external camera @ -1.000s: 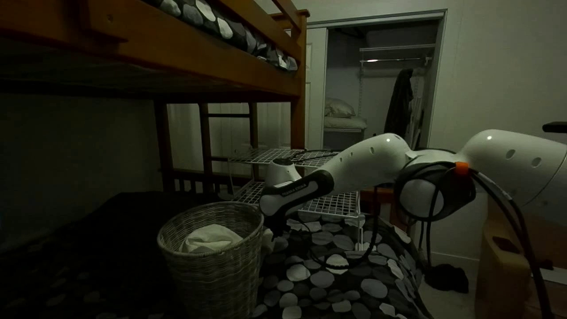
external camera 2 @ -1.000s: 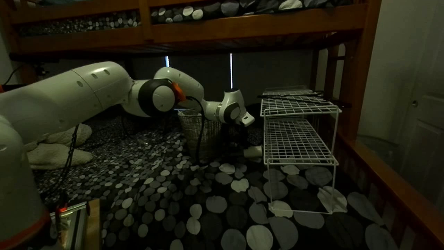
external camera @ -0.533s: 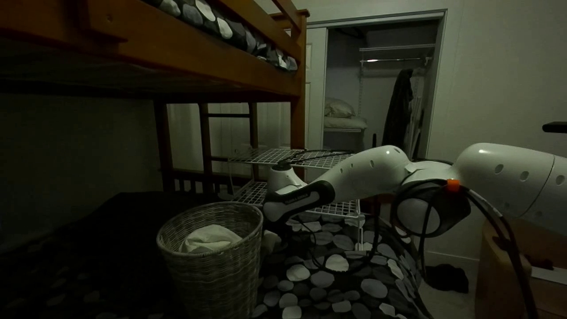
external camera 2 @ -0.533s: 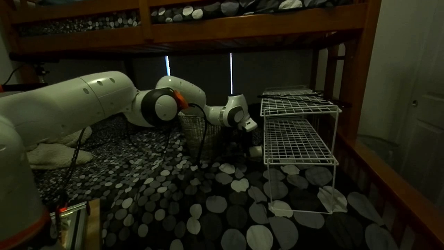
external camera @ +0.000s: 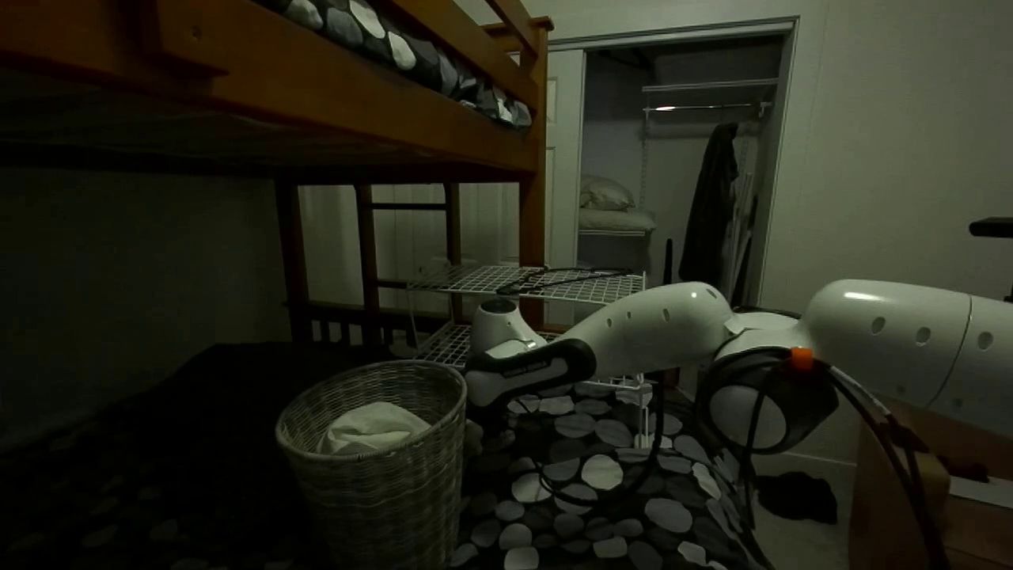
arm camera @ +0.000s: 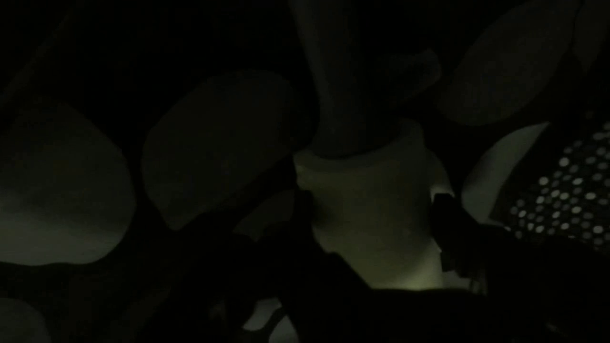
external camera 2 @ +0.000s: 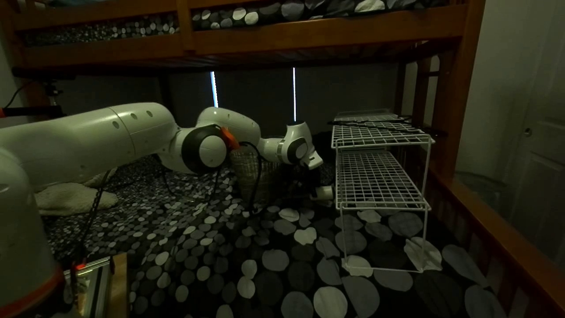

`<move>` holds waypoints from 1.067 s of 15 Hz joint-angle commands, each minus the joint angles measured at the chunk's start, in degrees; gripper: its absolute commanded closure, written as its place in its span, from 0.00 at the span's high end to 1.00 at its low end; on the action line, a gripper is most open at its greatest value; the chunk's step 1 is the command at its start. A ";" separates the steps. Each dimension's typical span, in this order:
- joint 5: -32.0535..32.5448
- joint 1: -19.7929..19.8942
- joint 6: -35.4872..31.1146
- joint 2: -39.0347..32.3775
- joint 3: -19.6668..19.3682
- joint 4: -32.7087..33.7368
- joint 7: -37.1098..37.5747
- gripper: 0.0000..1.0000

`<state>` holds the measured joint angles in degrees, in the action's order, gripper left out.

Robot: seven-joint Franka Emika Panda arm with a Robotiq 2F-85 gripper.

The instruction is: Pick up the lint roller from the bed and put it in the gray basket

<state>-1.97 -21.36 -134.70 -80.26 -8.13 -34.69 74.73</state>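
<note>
The lint roller [arm camera: 376, 219] lies on the dotted bed [external camera 2: 265, 260], its pale wide roll toward me and its grey handle running to the top of the dim wrist view. My gripper [arm camera: 372, 204] straddles the roll, and both dark fingers [arm camera: 448, 219] are closing in on its sides, but it is not yet shut on the roller. In an exterior view the roll [external camera 2: 325, 192] shows below the hand, close to the wire rack. The gray basket [external camera: 380, 499] stands on the bed beside the arm; in another exterior view the arm partly covers the basket [external camera 2: 247, 170].
A white wire rack [external camera 2: 379, 176] stands right beside the roller, with dark cords on its top shelf. Pale cloth [external camera: 376, 427] fills part of the basket. The upper bunk's wooden rail [external camera 2: 326, 37] runs overhead. A fleecy blanket [external camera 2: 73, 198] lies near the arm's base.
Over the last second the arm has sunk lower toward the bed, and my gripper has begun to close around the roll. The basket and rack have stayed in place.
</note>
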 commanded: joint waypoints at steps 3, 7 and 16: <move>0.66 0.06 -0.18 -2.80 -0.76 3.58 -0.11 0.87; 1.00 -0.12 1.58 -2.94 -0.51 3.21 -4.96 1.00; 1.48 -0.14 0.29 -2.82 -2.60 3.72 -6.95 0.47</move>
<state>-1.54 -21.84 -134.93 -82.90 -9.51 -32.53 68.21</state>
